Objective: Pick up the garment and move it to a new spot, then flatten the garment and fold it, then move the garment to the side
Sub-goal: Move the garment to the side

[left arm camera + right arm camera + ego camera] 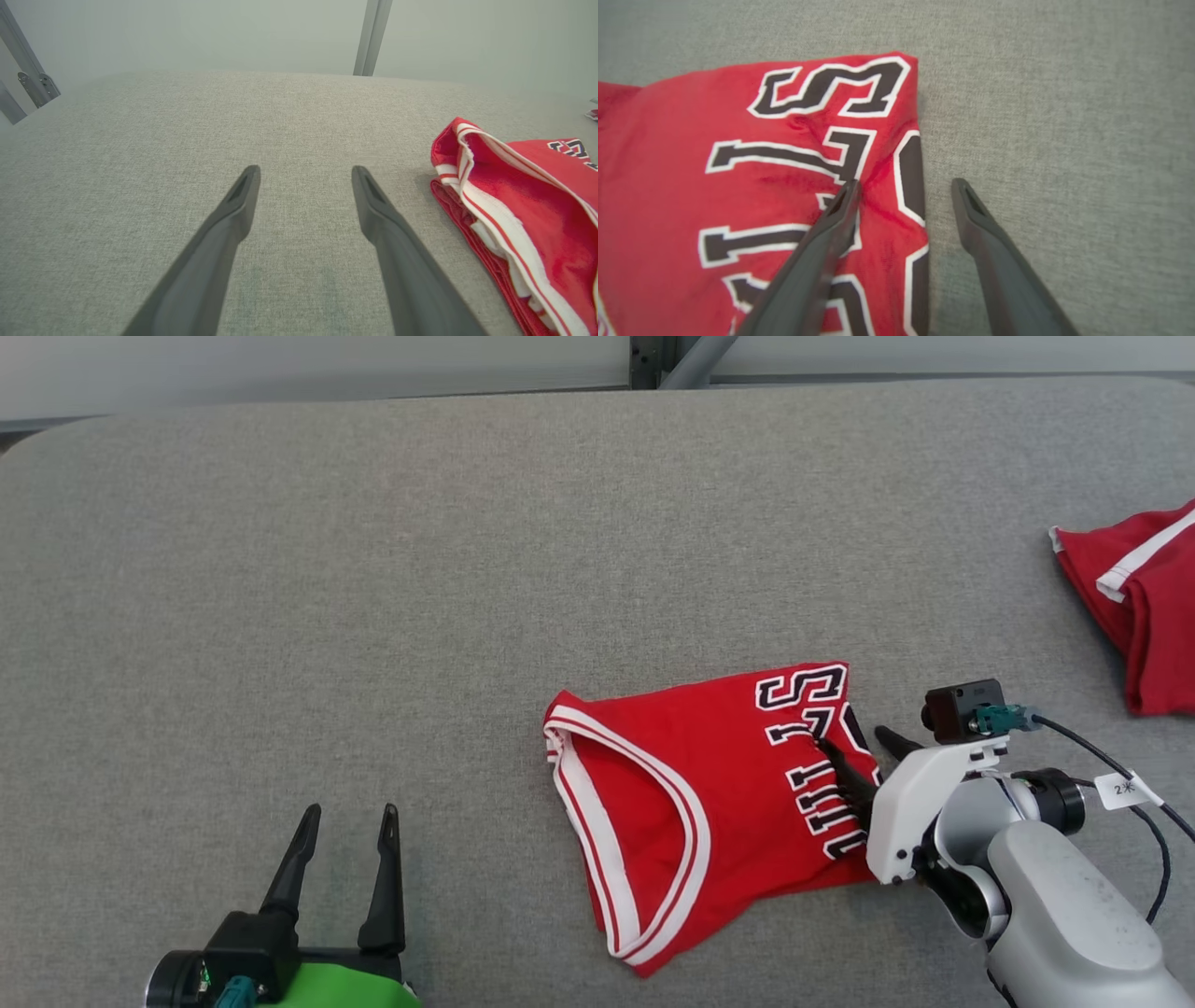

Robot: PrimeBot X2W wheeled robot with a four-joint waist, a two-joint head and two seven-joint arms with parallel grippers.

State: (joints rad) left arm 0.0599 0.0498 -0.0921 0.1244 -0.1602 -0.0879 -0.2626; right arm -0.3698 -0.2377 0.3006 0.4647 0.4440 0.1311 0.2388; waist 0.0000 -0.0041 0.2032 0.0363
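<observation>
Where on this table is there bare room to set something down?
The widest bare patch of the grey fabric-covered table runs from its far edge to the open left claw, left of the folded red jersey with black lettering. It is crowded at the right: the open right claw straddles that jersey's edge, near a second red garment with white stripe.

Red jersey (691, 784), folded, flat on the grey table (373, 569).
You've got it right of centre on the near half of the table, folded into a rough rectangle, one layer over another. Black letters (801, 689) with white outlines run along its right end, up to the folded edge. White-and-red striped trim (698, 831) curves across the left part. That end sits slightly puffed, with its layers showing.
</observation>
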